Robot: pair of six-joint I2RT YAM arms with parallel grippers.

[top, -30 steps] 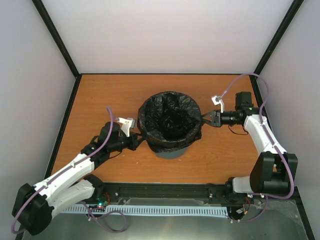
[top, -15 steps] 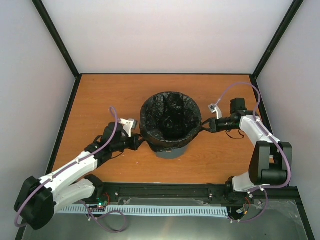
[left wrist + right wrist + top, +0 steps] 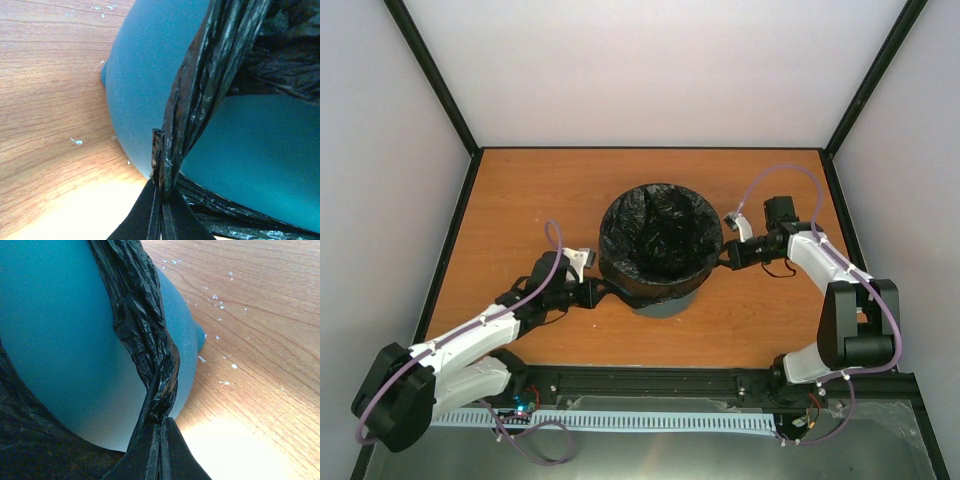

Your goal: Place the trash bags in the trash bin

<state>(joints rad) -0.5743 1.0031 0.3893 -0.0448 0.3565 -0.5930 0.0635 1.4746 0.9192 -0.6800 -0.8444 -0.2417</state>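
Observation:
The teal-blue trash bin [image 3: 658,301] stands at the table's middle, lined by the black trash bag [image 3: 660,235], whose film is folded over the rim and down the outside. My left gripper [image 3: 601,290] is shut on a twisted strand of the bag [image 3: 200,85] low beside the bin's left wall [image 3: 140,85]. My right gripper [image 3: 725,257] is shut on another twisted strand of the bag [image 3: 145,340] against the bin's right wall [image 3: 55,340]. Both strands are pulled taut downward.
The bin stands on an orange wooden table [image 3: 540,190] enclosed by white walls with black frame posts. A black rail [image 3: 650,380] runs along the near edge between the arm bases.
Both grippers have moved down beside the bin, pulling the bag's edge further down over the rim. The bin has stayed in place.

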